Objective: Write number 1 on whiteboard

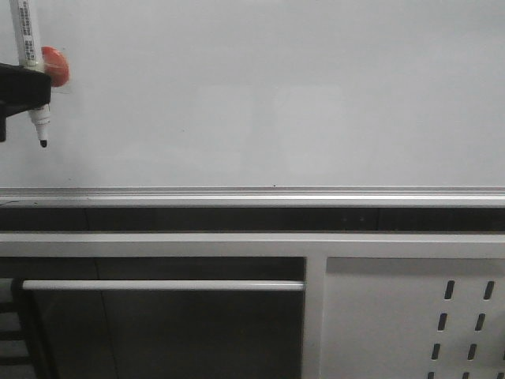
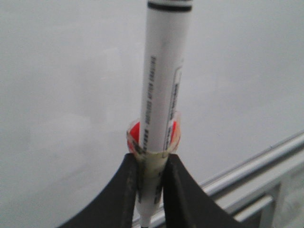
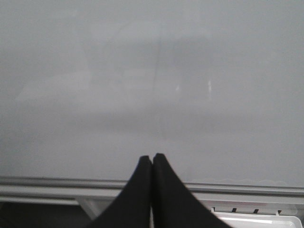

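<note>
Whiteboard blank ahead; my left claw clamps marker far left, right claw closed, empty.

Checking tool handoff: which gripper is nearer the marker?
Left. The left gripper has its fingers shut on the marker, tip down in front of the whiteboard. The right gripper is shut on nothing, and no marker shows in its view.
</note>
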